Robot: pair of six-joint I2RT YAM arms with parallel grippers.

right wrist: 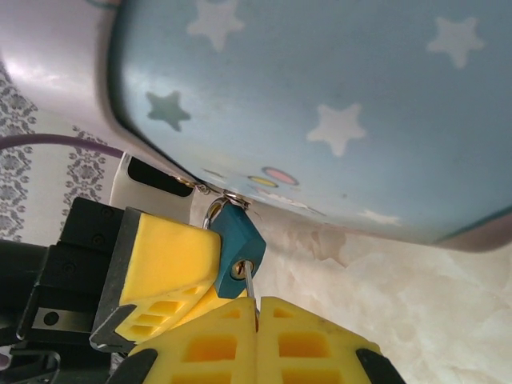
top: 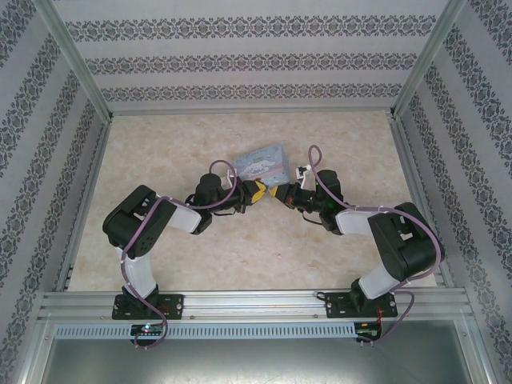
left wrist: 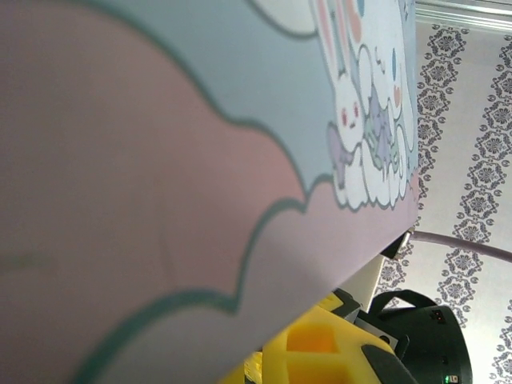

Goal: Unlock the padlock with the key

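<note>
One key (right wrist: 251, 288) (in the one padlock (right wrist: 238, 242) on the tin (right wrist: 336, 104)) is clamped by the right claw (right wrist: 258, 314); the left claw (top: 257, 192) cannot be judged.

Glossy tin (right wrist: 320, 104), matt painted padlock (right wrist: 238, 244)

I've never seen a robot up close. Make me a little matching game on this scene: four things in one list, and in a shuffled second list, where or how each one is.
Things
1. small teal-blue padlock
2. thin metal key
3. light-blue tin box
4. right gripper with yellow fingers

States
A. shut around a thin metal shaft
B. tip pushed into the keyhole
C. shackle hooked through a metal loop on the box's edge
D. printed with white stars

Pairs: 1-C, 2-B, 3-D, 4-A
</note>
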